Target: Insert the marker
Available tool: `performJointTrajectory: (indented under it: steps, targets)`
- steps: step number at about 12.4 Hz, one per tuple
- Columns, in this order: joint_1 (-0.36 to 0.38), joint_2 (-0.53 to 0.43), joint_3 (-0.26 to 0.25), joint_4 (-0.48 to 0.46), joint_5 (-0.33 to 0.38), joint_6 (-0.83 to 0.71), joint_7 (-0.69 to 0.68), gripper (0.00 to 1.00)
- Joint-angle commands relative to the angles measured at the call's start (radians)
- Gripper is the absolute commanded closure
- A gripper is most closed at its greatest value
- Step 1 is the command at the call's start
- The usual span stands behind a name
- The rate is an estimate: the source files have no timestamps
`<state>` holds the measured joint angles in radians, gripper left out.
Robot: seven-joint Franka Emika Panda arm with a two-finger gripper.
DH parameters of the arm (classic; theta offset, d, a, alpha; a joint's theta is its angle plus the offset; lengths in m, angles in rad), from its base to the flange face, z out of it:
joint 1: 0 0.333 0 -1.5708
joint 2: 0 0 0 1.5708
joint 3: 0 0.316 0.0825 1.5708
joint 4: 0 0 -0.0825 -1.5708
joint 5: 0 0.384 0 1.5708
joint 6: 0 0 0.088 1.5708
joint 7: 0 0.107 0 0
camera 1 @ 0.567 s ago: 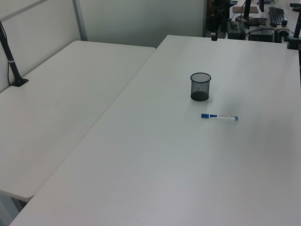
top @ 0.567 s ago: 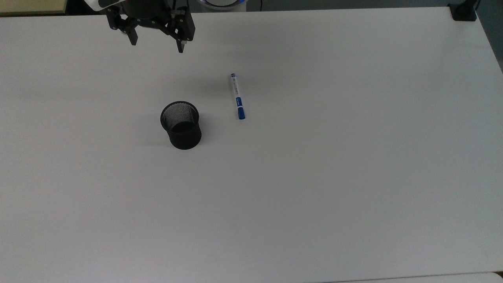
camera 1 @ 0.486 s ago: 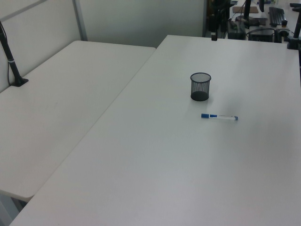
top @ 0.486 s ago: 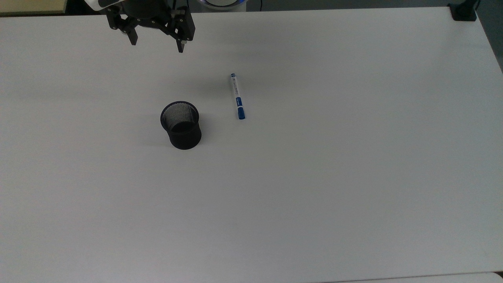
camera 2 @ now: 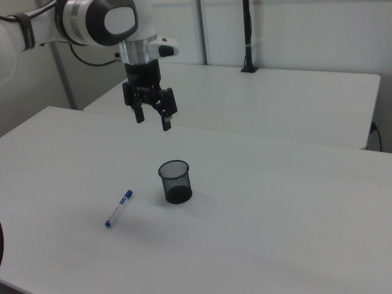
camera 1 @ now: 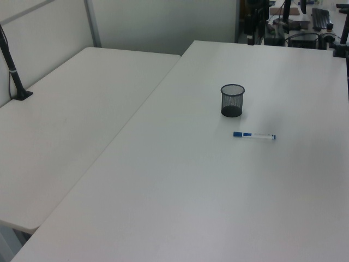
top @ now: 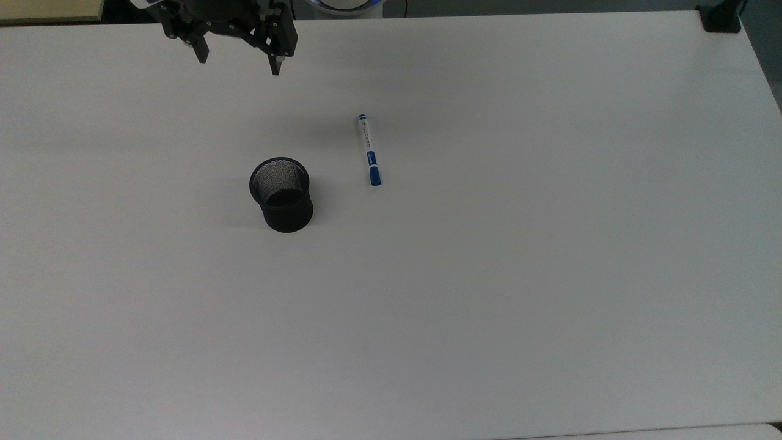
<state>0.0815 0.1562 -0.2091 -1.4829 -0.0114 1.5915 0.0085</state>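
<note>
On the white desk (top: pixel 550 275) the marker (top: pixel 369 150) lies flat beside a mesh cup (top: pixel 281 194); the gripper (top: pixel 238 66) hangs at the top view's upper left, fingers (top: pixel 275 64) spread wide, empty, well apart from it.

Wide open table, barely anything in the way

The white table (top: pixel 489 275) is bare all round the marker (top: pixel 369 150), so there's room from every side. The only obstacle is the black mesh cup (top: pixel 281 194), upright just beside it on the top view's left, its mouth unblocked. The gripper (camera 2: pixel 152 118), fingers spread, hangs high above the tabletop.
</note>
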Motion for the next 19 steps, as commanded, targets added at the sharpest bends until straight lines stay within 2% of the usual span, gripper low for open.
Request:
performJointTrajectory:
  steps: [1, 6, 10, 13, 14, 17, 19]
  targets:
    - [-0.009, -0.037, 0.002, -0.033, 0.010, -0.019, 0.001, 0.00]
    - [-0.008, -0.029, 0.004, -0.033, 0.019, -0.012, 0.001, 0.00]
    - [-0.019, -0.027, 0.002, -0.033, 0.094, -0.035, 0.002, 0.00]
    - [-0.009, 0.002, 0.008, -0.033, 0.093, -0.025, -0.016, 0.00]
    - [-0.006, 0.018, 0.013, -0.034, 0.093, -0.024, -0.021, 0.00]
    - [0.075, 0.123, 0.016, -0.034, 0.077, 0.036, -0.019, 0.00]
    - [0.086, 0.163, 0.017, -0.036, 0.084, 0.089, -0.030, 0.00]
